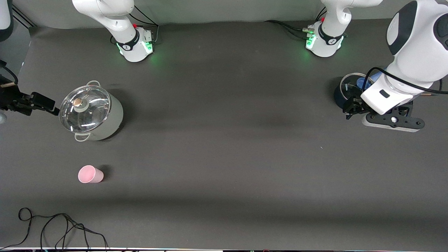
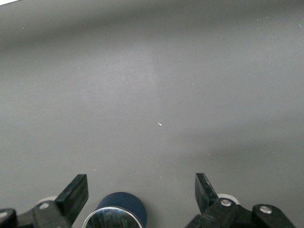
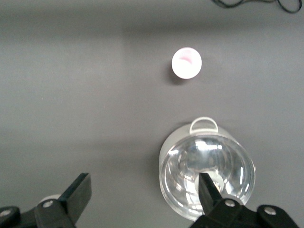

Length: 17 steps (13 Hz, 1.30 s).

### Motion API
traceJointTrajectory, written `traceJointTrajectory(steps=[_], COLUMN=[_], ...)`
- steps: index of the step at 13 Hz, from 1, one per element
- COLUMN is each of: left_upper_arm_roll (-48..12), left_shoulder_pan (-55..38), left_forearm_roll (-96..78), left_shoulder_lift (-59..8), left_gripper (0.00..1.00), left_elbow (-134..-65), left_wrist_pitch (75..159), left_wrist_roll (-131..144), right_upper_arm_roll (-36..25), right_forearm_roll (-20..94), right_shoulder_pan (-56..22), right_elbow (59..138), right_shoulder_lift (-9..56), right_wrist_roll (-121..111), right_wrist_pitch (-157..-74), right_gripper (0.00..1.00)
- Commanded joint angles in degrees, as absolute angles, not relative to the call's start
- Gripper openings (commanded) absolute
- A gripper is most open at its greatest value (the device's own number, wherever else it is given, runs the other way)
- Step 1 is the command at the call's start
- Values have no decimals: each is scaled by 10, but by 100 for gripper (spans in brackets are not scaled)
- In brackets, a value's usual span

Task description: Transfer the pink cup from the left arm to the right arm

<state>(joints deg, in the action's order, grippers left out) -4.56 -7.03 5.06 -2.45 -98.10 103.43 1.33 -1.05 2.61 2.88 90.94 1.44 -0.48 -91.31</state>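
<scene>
The pink cup (image 1: 90, 174) stands alone on the dark table toward the right arm's end, nearer to the front camera than the steel pot. It also shows in the right wrist view (image 3: 186, 62), mouth up. My right gripper (image 1: 49, 105) is open and empty, in the air beside the steel pot (image 1: 91, 112); its jaws (image 3: 145, 180) stand wide apart. My left gripper (image 1: 351, 108) is open and empty at the left arm's end of the table, over the edge of a dark blue pot (image 1: 344, 91); its jaws (image 2: 141, 183) hold nothing.
The steel pot with a glass lid (image 3: 206, 175) stands farther from the front camera than the cup. The dark blue pot with a glass lid (image 2: 117, 216) sits under the left gripper. Black cables (image 1: 52, 227) lie at the table's front edge.
</scene>
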Motion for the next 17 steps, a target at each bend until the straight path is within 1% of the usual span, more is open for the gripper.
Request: traceJointTrajectory(steps=[1, 4, 6, 11, 13, 17], left_upper_arm_roll=[-44, -44, -44, -41, -40, -40], left_shoulder_pan=[-65, -69, -66, -52, -46, -26], left_forearm_roll=[43, 43, 43, -1, -3, -14], left_shoulder_lift=[-42, -42, -43, -43, -42, -31], left_gripper=[100, 100, 100, 100, 100, 100], left_elbow=[-950, -950, -948, -950, -953, -955], left_wrist_pitch=[1012, 1002, 1002, 998, 977, 967], left_wrist_roll=[3, 2, 2, 1, 3, 2], right_upper_arm_roll=[-2, -2, -2, -3, -3, -4], right_forearm_roll=[14, 13, 3, -1, -2, -1], right_shoulder_pan=[30, 29, 30, 27, 27, 27], right_elbow=[910, 911, 911, 912, 911, 910], right_shoulder_lift=[8, 7, 8, 8, 8, 14], right_wrist_roll=[6, -20, -109, -117, -117, -117], right_wrist_pitch=[-889, -878, -877, -877, -877, -879], right_gripper=[100, 100, 100, 100, 100, 100])
